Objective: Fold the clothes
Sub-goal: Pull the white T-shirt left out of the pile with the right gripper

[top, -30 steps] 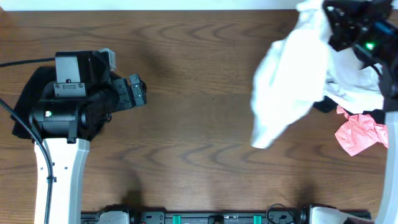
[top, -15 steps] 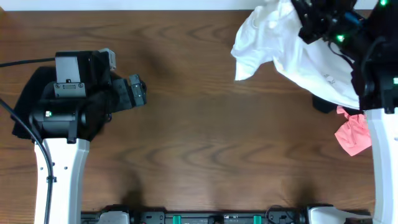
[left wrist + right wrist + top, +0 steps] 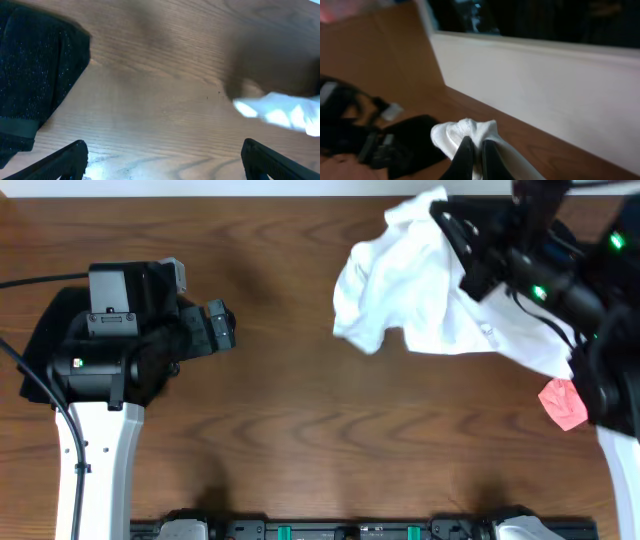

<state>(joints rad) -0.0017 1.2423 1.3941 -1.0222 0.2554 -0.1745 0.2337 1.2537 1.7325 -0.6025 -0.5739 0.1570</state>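
Nearest, at the counter's [image 3: 300,430] right edge, a pink garment [image 3: 562,402] lies crumpled. Further in, by the left edge, the left end effector [image 3: 222,328] is held wide and empty beside a black garment [image 3: 40,350]. Toward the far right corner, the white T-shirt [image 3: 410,290] is pinched, bunched, in the closed right end effector [image 3: 472,150]. Fetching is judged in hand; next, spreading it flat mid-counter is called for.

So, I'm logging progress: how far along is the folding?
Done: the black garment at the left looks folded. In hand: the right hand is shut on the white T-shirt, holding it bunched. Left: spreading and folding it, then the black garment and pink garment at the right; the left hand is open.
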